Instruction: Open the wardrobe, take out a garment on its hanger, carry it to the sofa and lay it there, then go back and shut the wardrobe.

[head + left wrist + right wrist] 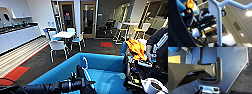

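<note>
The bright-blue sofa (107, 62) stands right in front of me, its seat below my left arm. My left gripper (78, 82) reaches in from the lower left, shut on the pale hanger (85, 63), whose hook rises above it. The black garment (80, 73) hangs bunched around the gripper, over the sofa's seat. In the left wrist view the hanger (219, 25) shows large and close, with the dark garment (175, 31) beside it and a bit of the blue sofa (179, 5). The right wrist view shows the robot's own dark plate and bar.
A person with a control rig (156, 42) stands at the right, next to an orange cloth (136, 48). Beyond the sofa are a white table (64, 34) with white chairs, a kitchen counter (17, 35) on the left, and a high table with stools (130, 25).
</note>
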